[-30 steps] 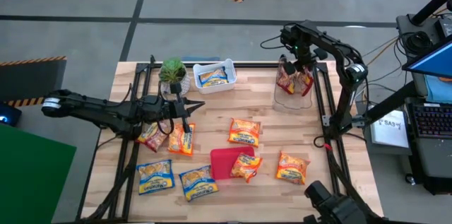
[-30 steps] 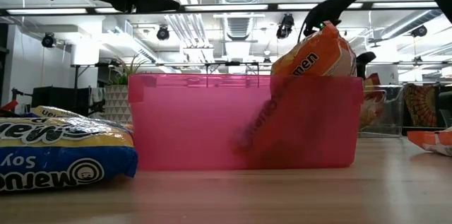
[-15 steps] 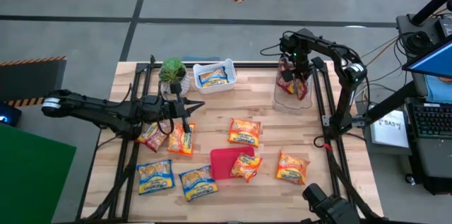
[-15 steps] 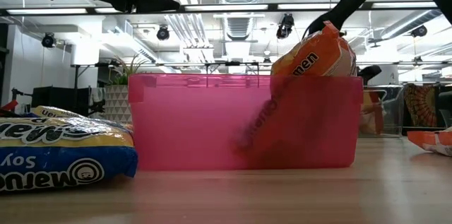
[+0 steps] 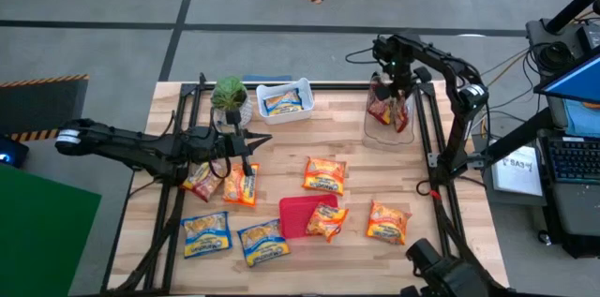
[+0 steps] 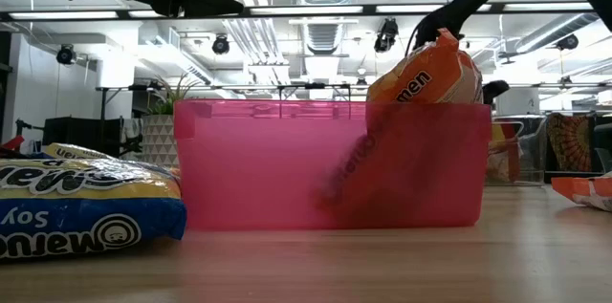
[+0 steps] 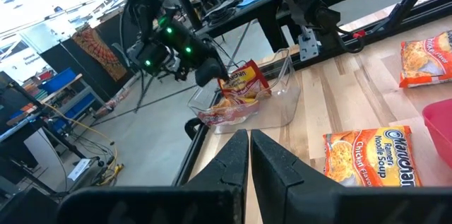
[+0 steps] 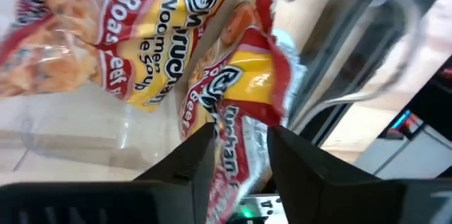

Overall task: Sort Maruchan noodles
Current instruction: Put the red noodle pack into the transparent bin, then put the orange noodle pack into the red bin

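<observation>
Two dark red Maruchan noodles packets [image 5: 386, 108] stand in the clear bin [image 5: 373, 128] at the far right. My right gripper [image 5: 395, 80] hangs over them, pointing down and open, its fingers [image 8: 192, 159] on either side of one packet's upper end [image 8: 240, 121]. Blue-and-yellow packets [image 5: 205, 233] lie near the front left, and one [image 5: 283, 102] lies in the white bin [image 5: 263, 91]. Orange packets [image 5: 324, 173] lie mid-table. One orange packet [image 6: 426, 74] leans on the pink bin's [image 6: 287, 164] rim. My left gripper [image 5: 267, 138] waits shut above the table's left. My right gripper comes from above with a finger on each side of the dark red packet's upper end [image 8: 224, 136]. I cannot tell whether the fingers touch it. The packet stands on end in the clear bin, leaning on the other packet [image 8: 134, 33].
A potted plant [image 5: 229, 98] stands at the far left beside the white bin. Black frame rails [image 5: 424, 128] run along both table sides. Two more packets [image 5: 225, 183] lie under my left arm. Bare wood shows between the white and clear bins.
My right gripper has dipped toward the clear bin and come back up to about where it was. The dark red packets stay in the bin.
</observation>
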Available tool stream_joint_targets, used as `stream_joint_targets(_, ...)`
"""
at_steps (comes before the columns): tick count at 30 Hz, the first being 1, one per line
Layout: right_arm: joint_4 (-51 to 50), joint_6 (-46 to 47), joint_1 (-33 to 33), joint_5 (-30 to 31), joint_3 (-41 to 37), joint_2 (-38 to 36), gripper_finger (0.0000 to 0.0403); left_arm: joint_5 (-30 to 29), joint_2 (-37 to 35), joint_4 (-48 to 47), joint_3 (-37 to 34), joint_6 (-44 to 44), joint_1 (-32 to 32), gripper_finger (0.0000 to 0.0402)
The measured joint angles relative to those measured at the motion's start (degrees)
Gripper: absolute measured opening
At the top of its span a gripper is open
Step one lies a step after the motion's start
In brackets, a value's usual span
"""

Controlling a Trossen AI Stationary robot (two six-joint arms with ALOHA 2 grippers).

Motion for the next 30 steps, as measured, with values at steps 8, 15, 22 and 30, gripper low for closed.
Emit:
stream_joint_targets(8, 2.48, -5.43, 0.72, -0.05, 2.49, -8.98, 0.0132, 0.0, 0.0, 0.03, 0.0, -0.66, 0.02, 0.0)
stream_joint_targets(15, 28.87, -10.02, 7.2, -8.19, -12.52, -29.61, 0.0129, 0.02, 0.01, 1.03, 0.02, -2.89, 0.0, 0.0)
stream_joint_targets(22, 74.82, -10.44, 23.82, -18.84, -46.93, -53.77, 0.0131, 0.05, 1.04, 1.05, 0.02, -10.89, 0.01, 0.0)
stream_joint_targets(30, 107.53, -9.47, 41.23, -19.61, -71.89, -68.4, 0.0115, 0.09, 6.01, 2.38, 0.02, -13.83, 0.02, 0.0)
